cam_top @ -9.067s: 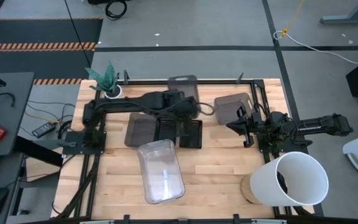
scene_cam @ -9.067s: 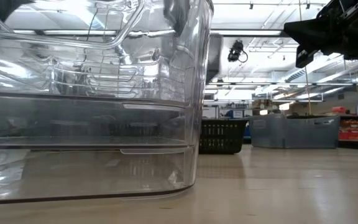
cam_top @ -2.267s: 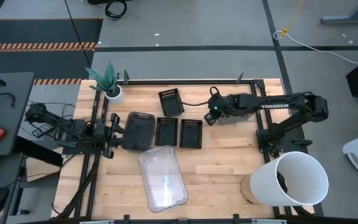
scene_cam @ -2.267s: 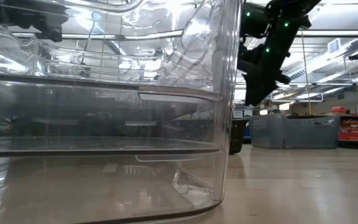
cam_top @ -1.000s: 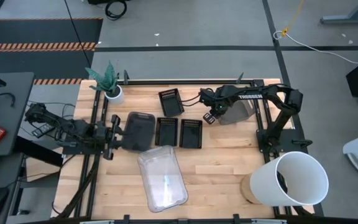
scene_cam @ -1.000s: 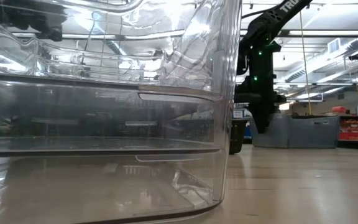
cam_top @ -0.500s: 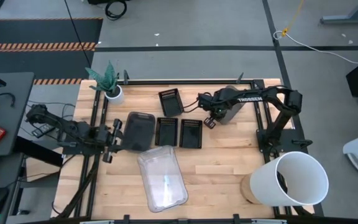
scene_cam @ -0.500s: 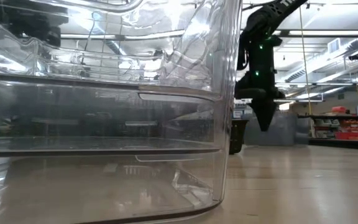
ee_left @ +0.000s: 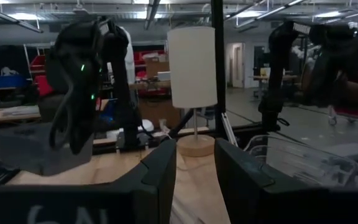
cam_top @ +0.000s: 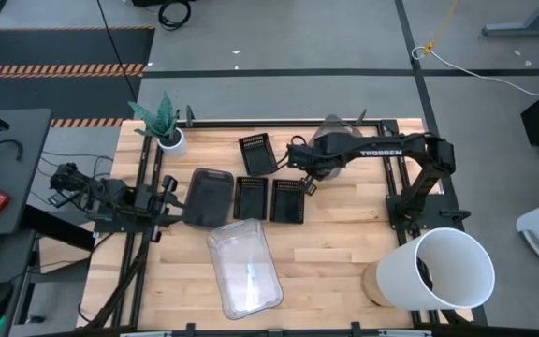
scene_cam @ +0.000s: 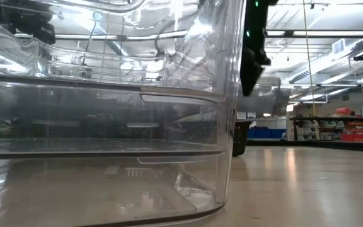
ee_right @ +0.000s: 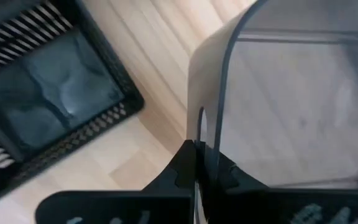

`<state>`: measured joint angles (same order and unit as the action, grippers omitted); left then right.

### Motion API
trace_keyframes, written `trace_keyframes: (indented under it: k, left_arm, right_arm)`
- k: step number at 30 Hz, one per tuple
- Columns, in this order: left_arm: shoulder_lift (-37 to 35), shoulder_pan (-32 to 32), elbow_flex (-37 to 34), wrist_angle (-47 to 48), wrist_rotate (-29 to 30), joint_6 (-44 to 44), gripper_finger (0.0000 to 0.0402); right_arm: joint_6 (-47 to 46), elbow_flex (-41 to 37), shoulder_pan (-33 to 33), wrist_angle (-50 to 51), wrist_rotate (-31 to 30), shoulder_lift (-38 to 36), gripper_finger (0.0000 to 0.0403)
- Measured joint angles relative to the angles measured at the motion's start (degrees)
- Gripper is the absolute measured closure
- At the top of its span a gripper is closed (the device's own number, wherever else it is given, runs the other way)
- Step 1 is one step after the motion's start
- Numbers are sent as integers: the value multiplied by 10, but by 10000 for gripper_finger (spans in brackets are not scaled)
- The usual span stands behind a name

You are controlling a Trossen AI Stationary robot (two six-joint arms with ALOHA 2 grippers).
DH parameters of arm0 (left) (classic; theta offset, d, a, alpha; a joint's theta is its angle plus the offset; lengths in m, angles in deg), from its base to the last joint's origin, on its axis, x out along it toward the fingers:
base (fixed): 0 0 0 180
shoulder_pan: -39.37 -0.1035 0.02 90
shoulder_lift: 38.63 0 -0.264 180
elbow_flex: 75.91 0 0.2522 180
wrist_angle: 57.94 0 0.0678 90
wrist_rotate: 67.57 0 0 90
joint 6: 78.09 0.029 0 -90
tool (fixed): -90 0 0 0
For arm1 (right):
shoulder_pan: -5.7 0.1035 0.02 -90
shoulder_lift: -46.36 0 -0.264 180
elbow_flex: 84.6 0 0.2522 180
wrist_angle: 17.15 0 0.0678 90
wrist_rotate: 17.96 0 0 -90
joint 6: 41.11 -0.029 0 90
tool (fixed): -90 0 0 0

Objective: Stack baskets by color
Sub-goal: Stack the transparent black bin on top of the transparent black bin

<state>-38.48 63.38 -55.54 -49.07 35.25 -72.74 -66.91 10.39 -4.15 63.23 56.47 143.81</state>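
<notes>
My right gripper (ee_right: 199, 163) has just pinched the wall of the dark-grey basket (ee_right: 291, 106) and lifted it over the table's far side; now I can carry it to the other grey basket (cam_top: 207, 196).

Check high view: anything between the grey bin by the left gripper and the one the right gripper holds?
Yes, in the high view: three black slotted trays.
</notes>
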Motion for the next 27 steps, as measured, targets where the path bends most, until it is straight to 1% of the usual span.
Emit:
trace_keyframes:
  k: [5,9,11,14,17,23,27]
  left_arm:
    - [0,0,-5,-10,-14,-3,285]
    - [0,0,-34,-12,-20,-29,285]
    - [0,0,-47,-28,-20,-42,285]
    - [0,1,-61,-45,-36,-54,285]
    - [1,1,-61,-53,-48,-62,285]
    - [1,1,-61,-60,-132,-79,285]
    - [1,1,-61,-60,-160,-88,285]
  right_arm:
    - [-2,64,33,26,-28,0,397]
    - [-1,105,59,30,-46,0,397]
    - [2,123,72,28,-60,0,397]
    - [3,147,92,17,-74,0,397]
    - [17,161,109,-16,-75,0,397]
    - [55,171,133,-110,-54,0,398]
    - [84,171,145,-178,-36,0,398]
